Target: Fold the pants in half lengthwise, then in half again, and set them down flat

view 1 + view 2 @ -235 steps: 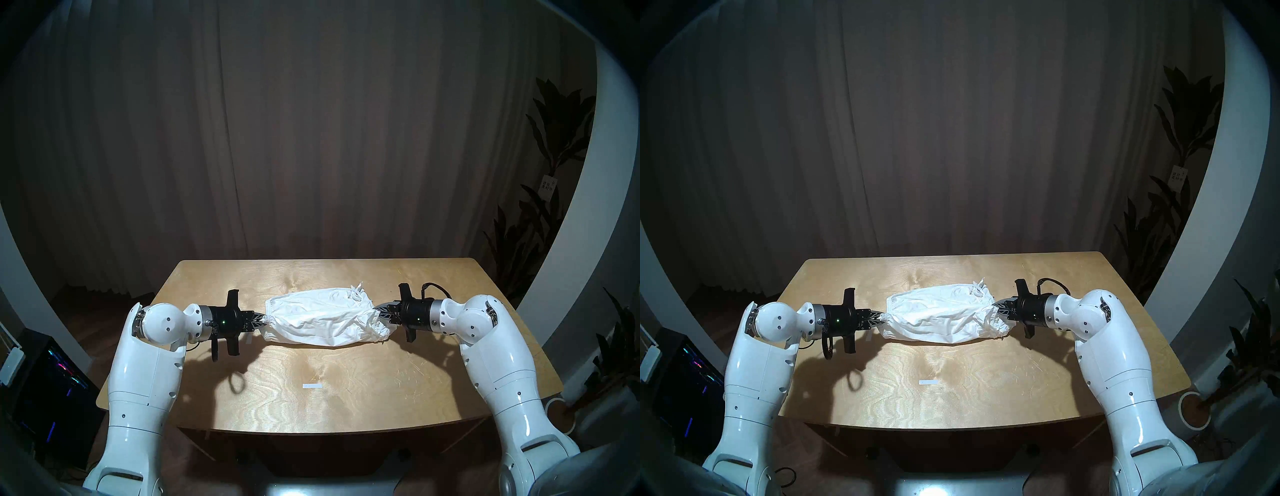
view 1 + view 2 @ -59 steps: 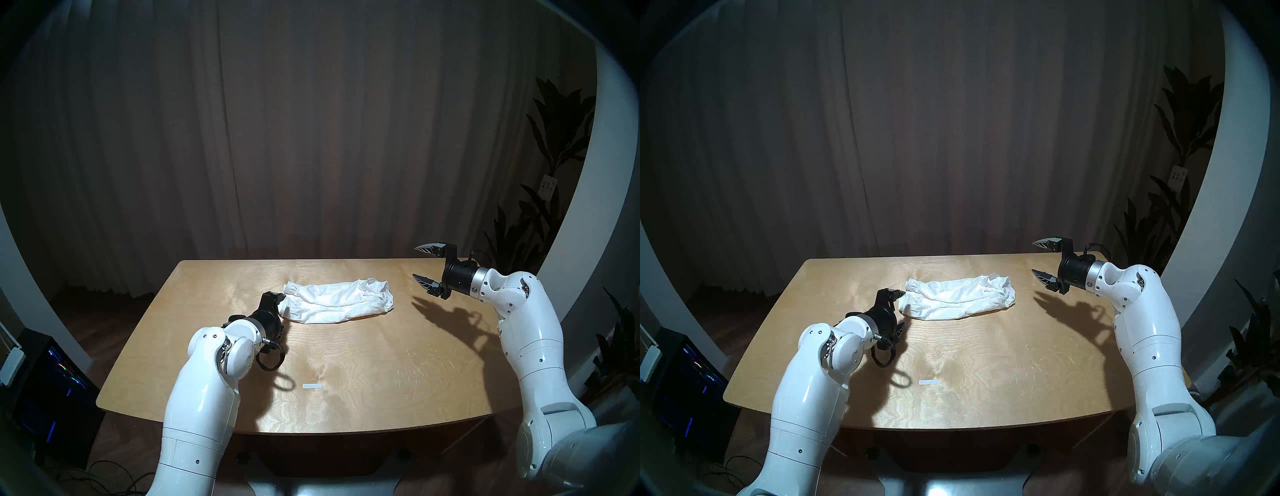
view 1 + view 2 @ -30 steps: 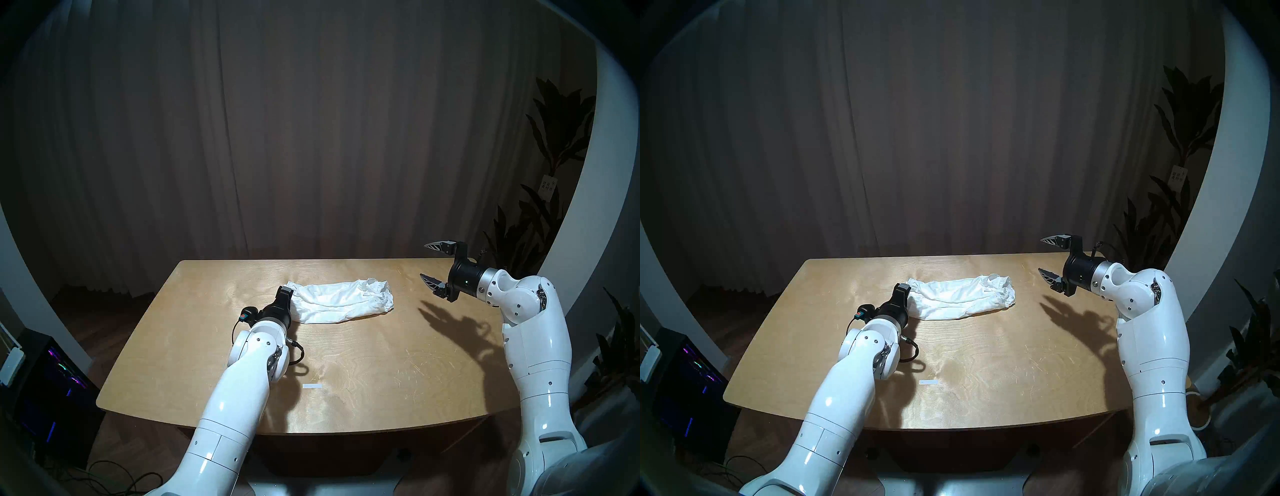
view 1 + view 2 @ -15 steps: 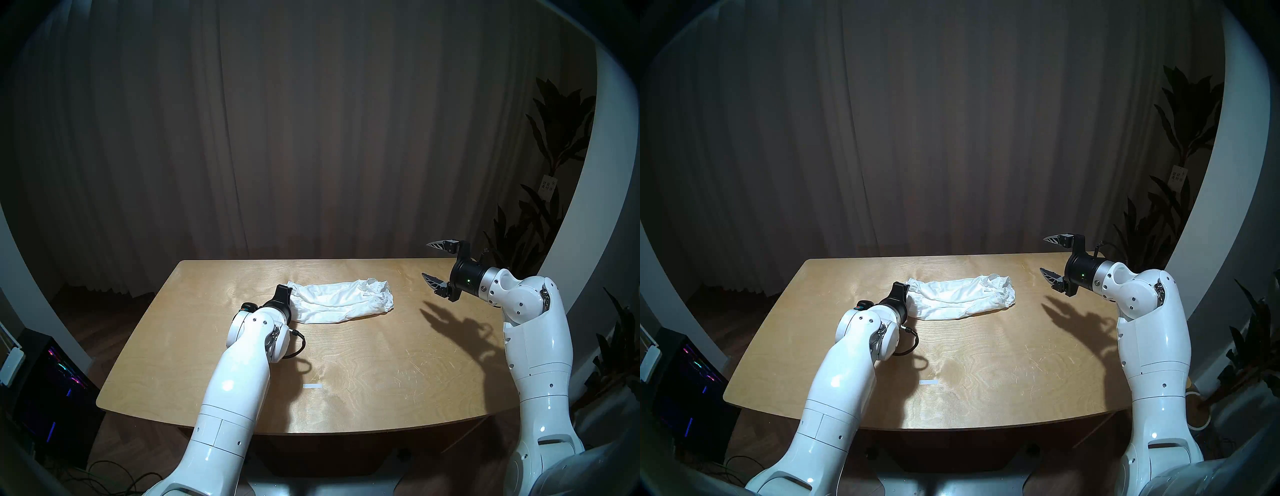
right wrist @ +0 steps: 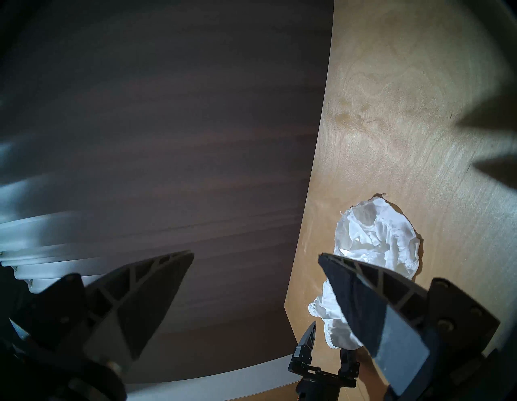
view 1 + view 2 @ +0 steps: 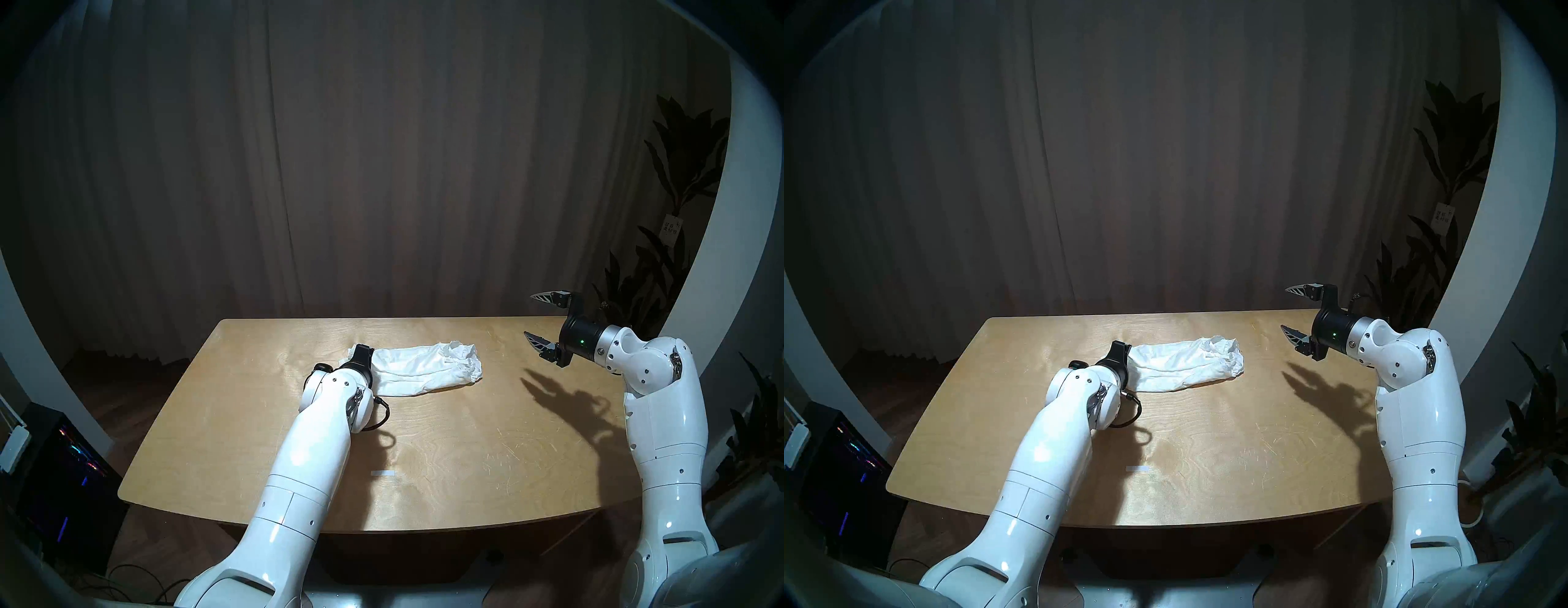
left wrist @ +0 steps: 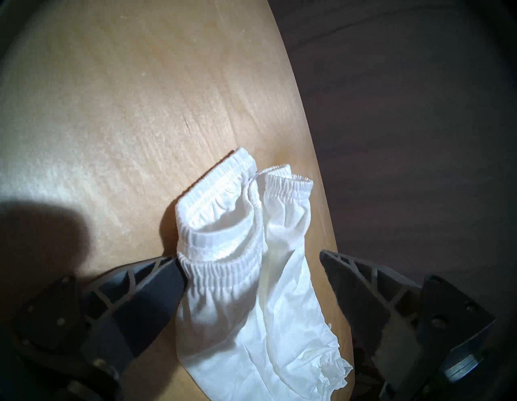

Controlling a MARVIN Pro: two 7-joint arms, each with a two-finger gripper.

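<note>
While the pants point(image 6: 424, 370) lie folded on the table point(image 6: 466, 446), their waistband end is straddled by the open left gripper point(image 7: 251, 268), nothing being gripped. The right gripper point(image 6: 538, 319) is held open, well apart, above the table's right edge.

In both head views the left gripper's point(image 6: 361, 354) fingertips are hidden behind its own wrist, which also covers the waistband end of the pants point(image 6: 424, 369). In the right wrist view the near finger point(image 5: 372, 308) covers the middle of the pants, and the left wrist view's bottom edge cuts off their hem end. The small white strip point(image 6: 382, 473) on the table point(image 6: 509, 467) is too small to make out.
</note>
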